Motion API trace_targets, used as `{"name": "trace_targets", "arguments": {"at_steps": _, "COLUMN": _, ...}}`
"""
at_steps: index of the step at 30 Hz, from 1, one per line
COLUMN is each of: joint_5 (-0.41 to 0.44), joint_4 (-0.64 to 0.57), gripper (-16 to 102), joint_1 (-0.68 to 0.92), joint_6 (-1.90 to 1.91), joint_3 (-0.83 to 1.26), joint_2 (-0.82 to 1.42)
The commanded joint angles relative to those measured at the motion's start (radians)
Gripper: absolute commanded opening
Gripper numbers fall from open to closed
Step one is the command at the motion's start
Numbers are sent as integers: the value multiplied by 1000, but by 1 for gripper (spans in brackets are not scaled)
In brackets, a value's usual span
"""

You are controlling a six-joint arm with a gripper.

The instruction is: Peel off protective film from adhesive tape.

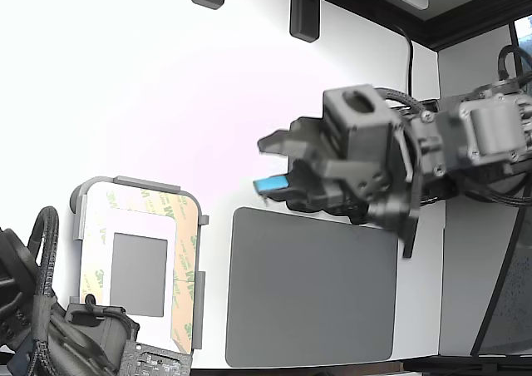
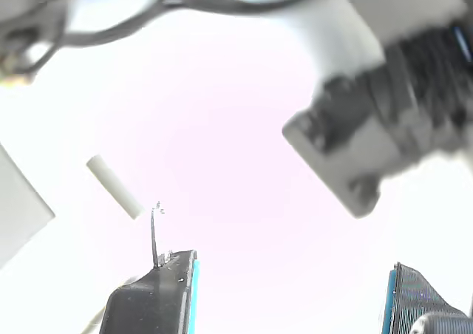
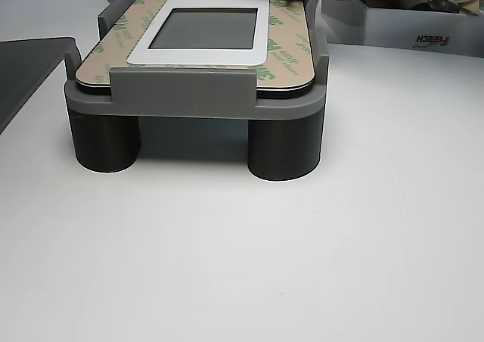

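Note:
The protective film lies as tan strips with green 3M marks around a small grey rectangle, on a part held in a light-grey rounded frame at the exterior view's lower left. The other view shows the same film on the raised frame, with a bit at its far left end sticking up. The adhesive tape is covered by the film and does not show apart from it. My gripper hangs in the air well to the exterior view's right of the frame, over the mat's far edge. In the wrist view my gripper is open, its blue-padded fingers wide apart with nothing between them.
A large dark-grey rounded mat lies beside the frame. A second arm with black cables sits at the exterior view's lower left corner. A small white cylinder shows in the wrist view. A white box stands behind the frame.

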Motion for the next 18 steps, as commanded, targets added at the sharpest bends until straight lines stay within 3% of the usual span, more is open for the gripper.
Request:
{"name": "trace_targets", "arguments": {"at_steps": 1, "joint_5": -32, "joint_4": 121, "gripper": 100, "joint_1": -115, "joint_6": 508, "joint_3": -6, "joint_2": 114}}
{"name": "trace_targets", "arguments": {"at_steps": 7, "joint_5": -199, "joint_4": 95, "gripper": 100, "joint_1": -331, "joint_6": 548, "joint_3": 221, "joint_2": 262}}
{"name": "trace_targets", "arguments": {"at_steps": 15, "joint_5": -233, "joint_4": 101, "gripper": 100, "joint_1": -466, "joint_6": 594, "joint_3": 270, "joint_2": 256}}
{"name": "trace_targets", "arguments": {"at_steps": 18, "joint_5": -318, "joint_4": 92, "gripper": 100, "joint_1": -577, "joint_6": 584, "joint_3": 305, "joint_2": 239}}
